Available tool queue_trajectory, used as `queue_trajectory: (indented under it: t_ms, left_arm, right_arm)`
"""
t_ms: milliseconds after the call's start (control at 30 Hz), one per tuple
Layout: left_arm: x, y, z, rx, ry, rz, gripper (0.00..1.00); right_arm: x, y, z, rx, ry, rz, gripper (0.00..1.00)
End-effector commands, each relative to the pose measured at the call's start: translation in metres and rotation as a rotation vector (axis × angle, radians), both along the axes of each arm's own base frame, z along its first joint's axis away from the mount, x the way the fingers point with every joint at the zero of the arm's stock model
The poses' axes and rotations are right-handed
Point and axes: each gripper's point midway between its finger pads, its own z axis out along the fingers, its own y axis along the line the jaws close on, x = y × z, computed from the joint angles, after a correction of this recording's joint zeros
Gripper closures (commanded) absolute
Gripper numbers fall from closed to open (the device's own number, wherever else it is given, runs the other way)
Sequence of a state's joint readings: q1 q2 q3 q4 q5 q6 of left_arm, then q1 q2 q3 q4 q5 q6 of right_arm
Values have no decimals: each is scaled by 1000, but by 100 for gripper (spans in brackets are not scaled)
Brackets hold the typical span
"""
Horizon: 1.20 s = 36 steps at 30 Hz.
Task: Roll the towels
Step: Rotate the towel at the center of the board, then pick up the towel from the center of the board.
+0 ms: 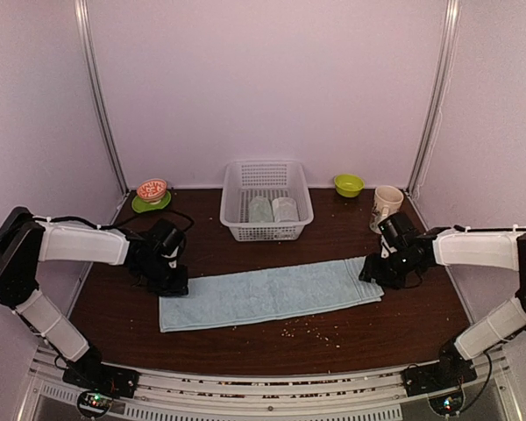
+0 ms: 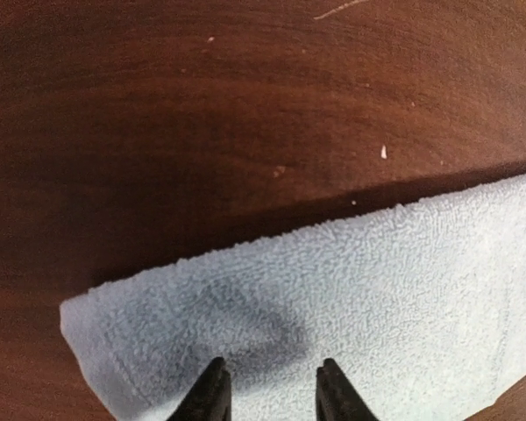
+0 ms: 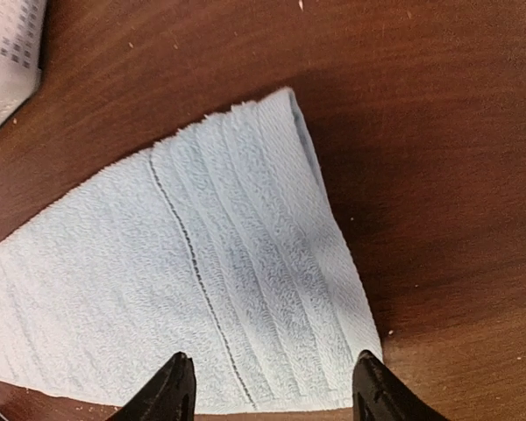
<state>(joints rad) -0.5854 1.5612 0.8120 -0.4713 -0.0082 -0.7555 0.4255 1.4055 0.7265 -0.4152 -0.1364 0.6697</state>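
The light blue towel (image 1: 272,294) lies flat across the middle of the bench (image 1: 114,307), folded into a long strip that runs left to right, its right end slightly farther than its left. No part of it is rolled yet. In the white lattice basket (image 1: 265,230) at the far centre sit 2 small rolled towels, a pale green one (image 1: 260,210) and a greyish-white one (image 1: 285,209), so this strip looks like the last to do.

The left gripper (image 1: 171,281) sits over the strip's left end, jaws a little apart, with flat cloth showing between them and nothing pinched. The right gripper (image 1: 373,272) hangs over the right end, where the woven border bands run, its jaws spread wide and empty.

The step in hand appears to be the start of the roll, with the strip laid out and both ends released. The next move probably calls for 1 gripper to catch a short edge, turn it over onto the strip and keep the roll tight and square, while the other pins the cloth so it does not slide on the smooth wood.
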Motion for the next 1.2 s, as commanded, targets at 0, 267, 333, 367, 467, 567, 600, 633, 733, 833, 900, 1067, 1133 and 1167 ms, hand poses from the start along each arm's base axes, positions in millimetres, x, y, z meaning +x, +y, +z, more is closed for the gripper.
queue_trajectory:
  t_ms: [0,267,333,367,467,567,600,633,733,833,900,1067,1133,1167]
  left_arm:
    - [7,-3,33,-16,-57,-37,60]
    - [16,-13,55,-59,-106,-52,52]
    - [15,-13,52,-72,-109,-46,52]
    - [15,-14,51,-81,-113,-41,52]
    - [15,-14,47,-92,-116,-30,53]
    - [16,-15,46,-99,-123,-25,53]
    - [16,-15,46,-102,-126,-24,53]
    - [17,-15,46,-105,-131,-22,53]
    - [18,-17,48,-114,-141,-21,53]
    - [19,-17,50,-118,-153,-20,54]
    - [19,-17,51,-120,-156,-21,54]
    - [20,-18,52,-124,-161,-30,55]
    - [19,-18,51,-123,-158,-33,55]
    - [19,-18,52,-123,-159,-35,55]
  right_arm:
    - [-8,-17,14,-30,-23,-60,37]
    - [-19,-25,-15,-38,50,-131,38]
    - [-21,-26,-22,-24,59,-161,39]
    - [-24,-27,-26,-18,71,-177,39]
    - [-30,-28,-38,-23,108,-193,42]
    - [-43,-32,-55,-46,170,-192,47]
    - [-48,-31,-60,-43,193,-183,49]
    - [-52,-29,-64,-45,214,-172,52]
    - [-66,-28,-75,-68,275,-151,60]
    - [-80,-28,-87,-81,337,-137,72]
    - [-85,-28,-89,-79,355,-136,78]
    - [-89,-29,-88,-72,358,-151,99]
    - [-85,-31,-84,-72,333,-168,100]
    - [-83,-31,-80,-68,317,-176,100]
